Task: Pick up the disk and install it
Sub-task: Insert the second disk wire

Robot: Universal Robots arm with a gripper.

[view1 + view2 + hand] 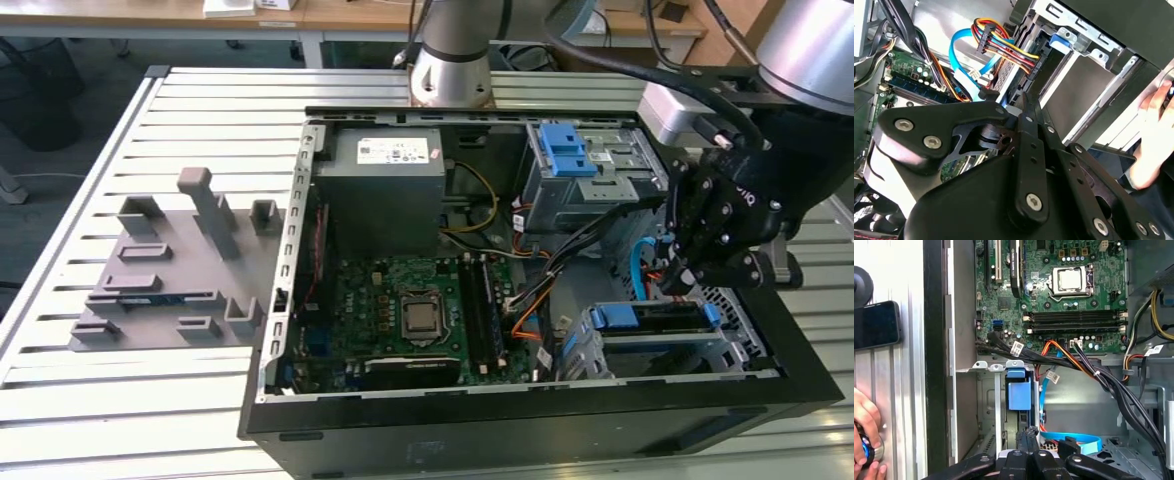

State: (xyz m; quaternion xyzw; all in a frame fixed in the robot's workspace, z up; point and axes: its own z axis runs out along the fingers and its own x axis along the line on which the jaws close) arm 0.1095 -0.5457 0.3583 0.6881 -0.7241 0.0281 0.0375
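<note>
From where I'm driving, the disk already looks seated in the lower bay of the case by its blue tab, gripper hanging just above it with fingers pressed together, holding nothing.

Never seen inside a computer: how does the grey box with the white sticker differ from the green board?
The grey box is a tall plain metal block; the green board lies flat, crowded with parts. The box bears a white sticker; the board a square silver socket. Both sit inside the open black case.
</note>
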